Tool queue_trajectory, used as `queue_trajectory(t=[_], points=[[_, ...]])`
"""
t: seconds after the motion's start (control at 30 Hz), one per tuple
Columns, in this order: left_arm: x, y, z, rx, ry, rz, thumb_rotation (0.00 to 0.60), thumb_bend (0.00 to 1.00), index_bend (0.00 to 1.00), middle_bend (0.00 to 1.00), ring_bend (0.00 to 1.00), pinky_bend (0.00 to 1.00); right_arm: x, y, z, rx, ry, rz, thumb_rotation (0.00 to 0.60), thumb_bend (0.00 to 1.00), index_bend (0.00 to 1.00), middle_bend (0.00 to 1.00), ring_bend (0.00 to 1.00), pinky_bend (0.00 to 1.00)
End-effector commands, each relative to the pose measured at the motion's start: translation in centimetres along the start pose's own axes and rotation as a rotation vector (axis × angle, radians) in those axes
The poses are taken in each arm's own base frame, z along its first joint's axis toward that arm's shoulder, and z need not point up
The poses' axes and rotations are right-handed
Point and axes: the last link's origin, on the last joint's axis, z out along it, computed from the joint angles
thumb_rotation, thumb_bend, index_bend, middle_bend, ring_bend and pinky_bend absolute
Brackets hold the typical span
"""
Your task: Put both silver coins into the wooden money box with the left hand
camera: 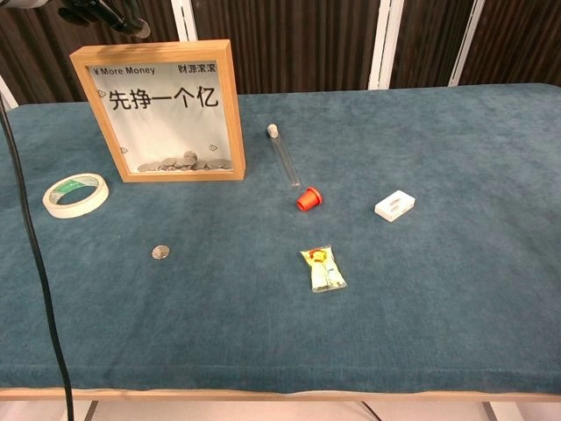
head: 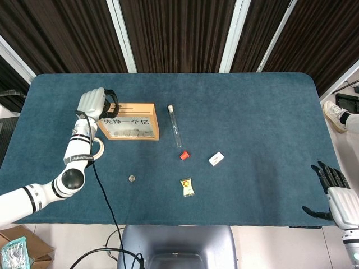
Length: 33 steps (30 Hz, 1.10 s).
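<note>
Upright wooden money box [camera: 158, 110]; silver coin [camera: 159, 253] flat before it.

The left hand [head: 94, 103] hides the wooden money box's [head: 134, 120] left corner; whether its fingers [camera: 105, 13] hold a coin cannot be told.

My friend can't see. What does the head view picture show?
The robot's left hand hovers over the top of a wooden money box on a blue table. One silver coin lies on the table nearer the robot; the right hand waits at the edge.
</note>
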Motion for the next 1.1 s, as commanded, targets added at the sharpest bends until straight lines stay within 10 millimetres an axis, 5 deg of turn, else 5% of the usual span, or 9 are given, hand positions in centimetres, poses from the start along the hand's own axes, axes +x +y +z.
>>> queue_trajectory(t=[0.03, 0.87, 0.93, 1.1], points=[[0.0, 0.0, 0.2, -0.001, 0.005, 0.007, 0.6, 0.63, 0.68, 1.0, 1.0, 1.0, 0.0, 0.0, -0.1, 0.001, 0.002, 0.0, 0.6, 0.1, 0.0, 0.0, 0.0, 0.0], [-1.6, -0.1, 0.7, 0.0, 0.012, 0.064, 0.6, 0.61, 0.68, 1.0, 1.0, 1.0, 0.6, 0.6, -0.6, -0.012, 0.028, 0.007, 0.6, 0.1, 0.0, 0.0, 0.0, 0.0], [-1.7, -0.1, 0.6, -0.004, 0.01, 0.069, 0.6, 0.59, 0.63, 1.0, 1.0, 1.0, 0.6, 0.6, -0.6, -0.014, 0.029, 0.007, 0.6, 0.1, 0.0, 0.0, 0.0, 0.0], [-1.7, 0.0, 0.5, -0.021, 0.013, 0.059, 0.6, 0.48, 0.33, 1.0, 1.0, 1.0, 0.6, 0.6, -0.7, -0.013, 0.028, 0.005, 0.6, 0.1, 0.0, 0.0, 0.0, 0.0]])
